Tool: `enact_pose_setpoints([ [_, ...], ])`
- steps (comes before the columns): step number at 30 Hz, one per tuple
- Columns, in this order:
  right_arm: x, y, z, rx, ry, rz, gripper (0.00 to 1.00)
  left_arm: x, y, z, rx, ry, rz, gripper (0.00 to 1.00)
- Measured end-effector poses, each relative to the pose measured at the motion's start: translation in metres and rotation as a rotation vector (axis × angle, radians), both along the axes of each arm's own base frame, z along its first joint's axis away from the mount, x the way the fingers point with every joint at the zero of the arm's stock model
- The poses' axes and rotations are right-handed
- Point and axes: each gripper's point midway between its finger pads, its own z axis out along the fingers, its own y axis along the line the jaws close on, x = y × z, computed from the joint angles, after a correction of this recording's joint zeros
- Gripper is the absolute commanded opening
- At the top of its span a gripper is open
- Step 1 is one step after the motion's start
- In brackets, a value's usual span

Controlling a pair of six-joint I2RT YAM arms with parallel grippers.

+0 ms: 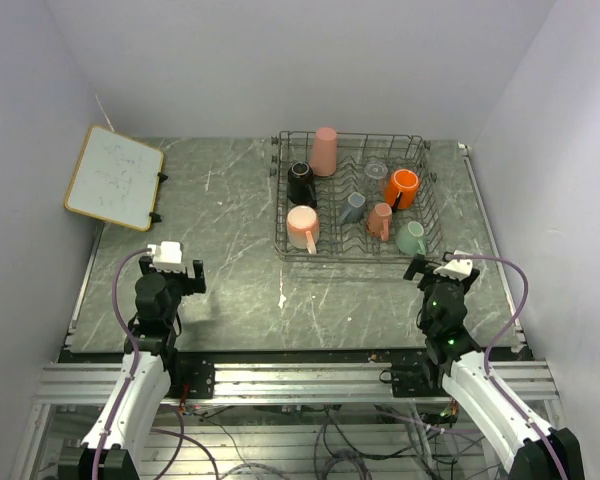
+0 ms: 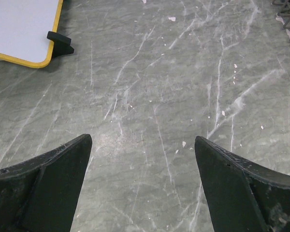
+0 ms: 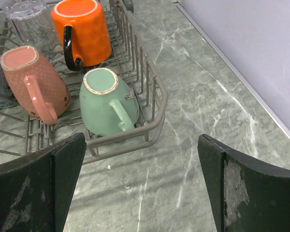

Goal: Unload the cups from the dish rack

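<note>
The dark wire dish rack (image 1: pixel 352 258) sits at the back right and holds several cups upside down or on their sides: pink tumbler (image 1: pixel 324 151), black mug (image 1: pixel 301 184), pale pink mug (image 1: pixel 303 227), clear glass (image 1: pixel 376 170), orange mug (image 1: pixel 401 187), grey-blue cup (image 1: pixel 353 207), salmon mug (image 1: pixel 380 220), mint green mug (image 1: pixel 411 238). My right gripper (image 1: pixel 430 268) is open and empty just in front of the rack's near right corner (image 3: pixel 154 121); its wrist view shows the mint mug (image 3: pixel 106 108), salmon mug (image 3: pixel 34 82) and orange mug (image 3: pixel 84 31). My left gripper (image 1: pixel 185 272) is open and empty over bare table (image 2: pixel 142 183).
A white board with a wood frame (image 1: pixel 113 177) leans at the far left and also shows in the left wrist view (image 2: pixel 19 29). The grey marble table (image 1: pixel 230 230) runs between board and rack. Walls close in the left, back and right sides.
</note>
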Motion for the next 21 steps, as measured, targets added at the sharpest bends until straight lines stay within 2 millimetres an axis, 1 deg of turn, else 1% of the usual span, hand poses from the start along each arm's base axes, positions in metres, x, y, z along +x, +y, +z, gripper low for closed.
enact_pose_setpoints([
  [4, 0.0, 0.0, 0.003, 0.004, -0.011, 0.0, 1.0, 0.0, 0.0, 0.0, 0.0, 0.0, 0.0, 0.99],
  [15, -0.002, 0.0, 0.0, -0.003, 0.003, 0.002, 1.0, 0.0, -0.001, 0.001, 0.001, 0.008, -0.006, 0.99],
  [17, -0.003, -0.001, -0.001, -0.013, 0.037, -0.003, 1.0, 0.001, -0.003, 0.007, 0.003, 0.017, -0.022, 0.99],
  [18, -0.003, -0.003, 0.001, -0.001, 0.054, -0.024, 1.0, 0.005, -0.005, 0.017, 0.005, 0.024, -0.034, 1.0],
  [19, -0.003, -0.005, 0.006, 0.02, 0.065, -0.049, 1.0, 0.008, -0.007, 0.027, 0.009, 0.022, -0.046, 0.98],
  [20, -0.002, -0.008, 0.015, 0.053, 0.073, -0.091, 1.0, 0.012, -0.009, 0.037, 0.014, 0.02, -0.057, 0.98],
  [21, 0.002, -0.01, 0.034, 0.104, 0.061, -0.134, 1.0, 0.017, -0.012, 0.05, 0.022, 0.03, -0.078, 0.97],
])
